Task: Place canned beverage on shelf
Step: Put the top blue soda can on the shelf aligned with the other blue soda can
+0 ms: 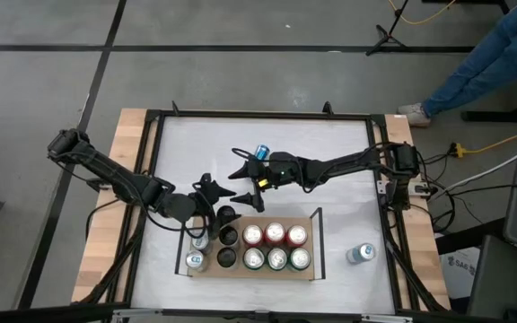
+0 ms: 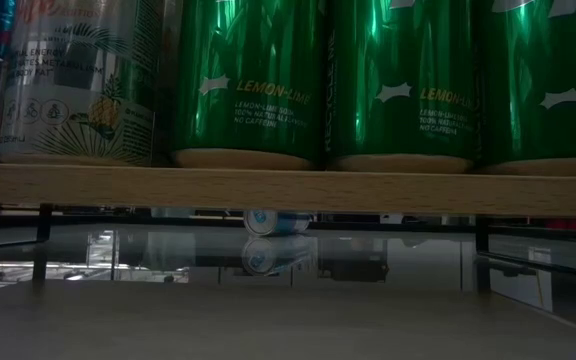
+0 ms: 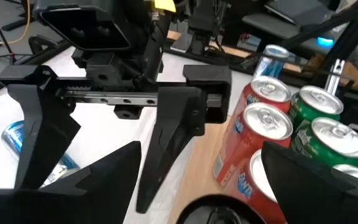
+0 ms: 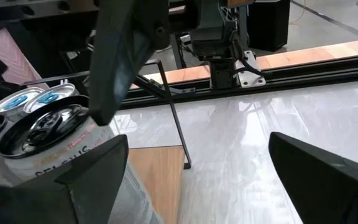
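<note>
**Spotter:** Which step are you on?

**Me:** Between cans, I'd say. My right claw (image 1: 245, 184) hangs just beyond the shelf (image 1: 316, 235), over its far edge. It is spread wide and holding nothing. My left claw (image 1: 223, 199) hovers over the shelf's left part, also spread and empty.

**Spotter:** What's on the shelf?

**Me:** Red cans (image 1: 275, 235) in the far row and green cans (image 1: 277, 259) in the near row. There are black-topped cans (image 1: 227, 237) to their left and pale ones at the left end.

**Spotter:** And the next one?

**Me:** Probably the blue can (image 1: 261, 152), lying on its side on the desk (image 1: 330, 144) beyond the shelf, close to my right claw. A pale upright can (image 1: 360, 254) also waits on the desk, to the right of the shelf. The blue can needs my right claw turned away from the shelf and lowered over its side. Then it has to be stood upright before it goes down among the others.

**Spotter:** What can't you make out?

**Me:** Where a free spot is. From above the rows look nearly full. My right wrist shows only a strip of bare board beside a black-topped can (image 4: 48, 137). From desk height the green cans fill the view, and the blue can (image 2: 273, 222) shows only as a sliver under the shelf.
</note>
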You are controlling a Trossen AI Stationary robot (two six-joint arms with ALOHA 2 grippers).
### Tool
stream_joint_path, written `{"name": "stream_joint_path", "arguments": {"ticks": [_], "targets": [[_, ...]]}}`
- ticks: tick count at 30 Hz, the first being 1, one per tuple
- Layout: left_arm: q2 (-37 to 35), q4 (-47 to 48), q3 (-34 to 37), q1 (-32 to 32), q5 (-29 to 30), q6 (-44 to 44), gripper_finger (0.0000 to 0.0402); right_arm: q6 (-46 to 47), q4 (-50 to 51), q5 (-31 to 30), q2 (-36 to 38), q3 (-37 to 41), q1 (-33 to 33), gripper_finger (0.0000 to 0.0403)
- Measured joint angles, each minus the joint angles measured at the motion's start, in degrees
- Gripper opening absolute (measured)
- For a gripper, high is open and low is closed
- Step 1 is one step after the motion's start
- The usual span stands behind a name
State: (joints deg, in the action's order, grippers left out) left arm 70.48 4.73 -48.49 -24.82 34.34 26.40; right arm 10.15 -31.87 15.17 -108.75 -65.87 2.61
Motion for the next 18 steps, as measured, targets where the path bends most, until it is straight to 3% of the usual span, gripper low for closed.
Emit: {"name": "stream_joint_path", "arguments": {"ticks": [6,18], "targets": [[0.0,-2.1,0.0,1.6,-0.4,0.0,0.0323,-0.1,3.3,1.4,2.6,0.0,2.0,0.0381],[-0.1,-4.4,0.0,11.5,-5.8,0.4,0.0323,-12.3,25.3,-2.9,14.5,0.0,9.3,0.0381]]}}
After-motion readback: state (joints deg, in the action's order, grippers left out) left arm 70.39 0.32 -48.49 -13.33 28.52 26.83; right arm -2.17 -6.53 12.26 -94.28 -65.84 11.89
